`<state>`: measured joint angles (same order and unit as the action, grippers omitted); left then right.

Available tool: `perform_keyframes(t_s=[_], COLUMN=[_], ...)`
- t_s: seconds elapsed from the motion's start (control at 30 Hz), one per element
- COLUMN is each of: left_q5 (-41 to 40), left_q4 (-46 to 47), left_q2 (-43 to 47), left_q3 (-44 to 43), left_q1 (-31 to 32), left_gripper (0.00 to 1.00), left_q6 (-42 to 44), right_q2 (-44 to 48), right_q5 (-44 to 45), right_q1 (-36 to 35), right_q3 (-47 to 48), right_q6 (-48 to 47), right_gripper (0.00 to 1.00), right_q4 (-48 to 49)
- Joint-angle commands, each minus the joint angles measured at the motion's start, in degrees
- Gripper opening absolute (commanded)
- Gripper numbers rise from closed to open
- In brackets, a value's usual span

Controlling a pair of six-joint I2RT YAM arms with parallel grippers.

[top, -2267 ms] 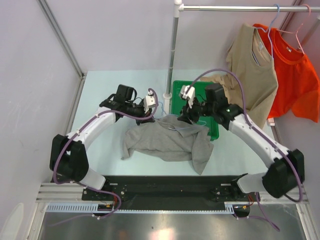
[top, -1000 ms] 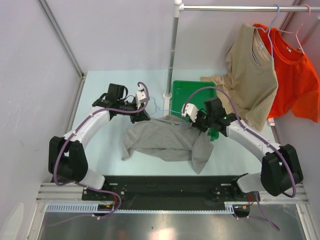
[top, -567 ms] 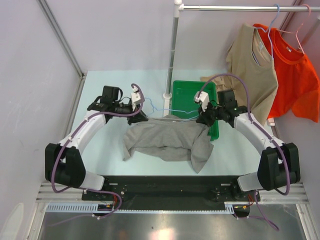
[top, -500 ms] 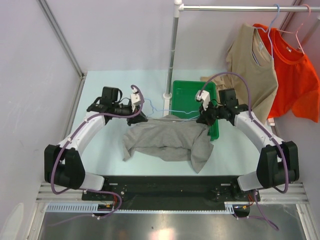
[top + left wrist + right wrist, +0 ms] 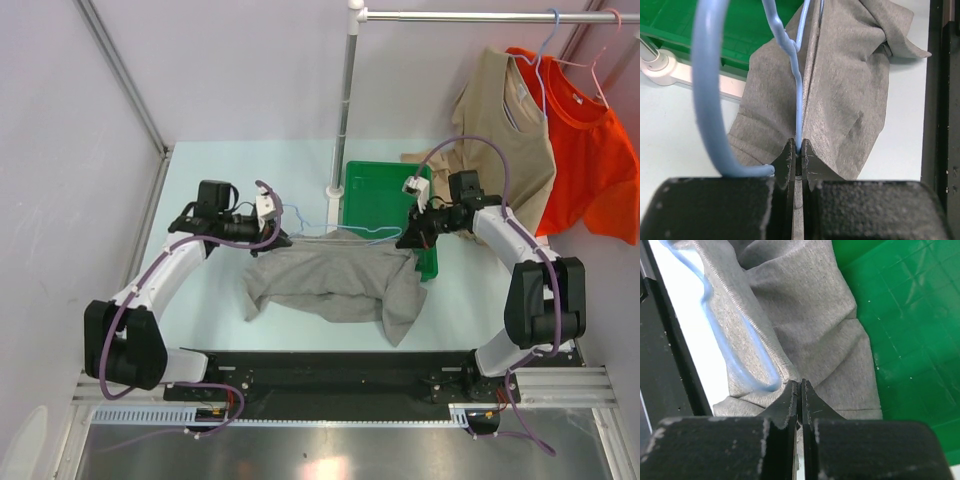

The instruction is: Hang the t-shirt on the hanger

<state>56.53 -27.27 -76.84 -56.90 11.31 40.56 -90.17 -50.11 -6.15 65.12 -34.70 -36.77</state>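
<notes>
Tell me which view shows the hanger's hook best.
Left wrist: the hook of the hanger is large and sharp there. Top external shows it tiny and thin; right wrist shows only a blurred wire stretch, no hook.

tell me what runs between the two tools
The t-shirt's upper edge, with the hanger's wire along it, spans from the left tool to the right tool; the top view shows it.

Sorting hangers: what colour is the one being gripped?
Pale blue hanger, clearest in the left wrist view.
</notes>
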Motion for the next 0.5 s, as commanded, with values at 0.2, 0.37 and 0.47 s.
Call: perform_keyframes(t_s=[0.2,0.37,0.47], left_q5=[-2.55,-7.39,-10.56], left_q4=[-3.41,-2.45,-1.74], left_q2=[0.2,0.11,-0.5], left_q3=[-2.51,-2.16,-2.25], left_q1=[-4.37,-4.37,-4.28], left_gripper=[0.0,0.0,0.0], left_q6=[4.09,5.68,6.29], right_q2=[-4.66,-4.14,-4.14], right_q5=[7.05,6.6,6.25], right_q1=[4.57,5.71,7.28], right_q3=[4.3,6.59,8.44], right_q6=[-1.07,-3.79,-6.07], right_gripper=[0.0,0.0,0.0], right_q4=[-1.27,-4.88,-8.31])
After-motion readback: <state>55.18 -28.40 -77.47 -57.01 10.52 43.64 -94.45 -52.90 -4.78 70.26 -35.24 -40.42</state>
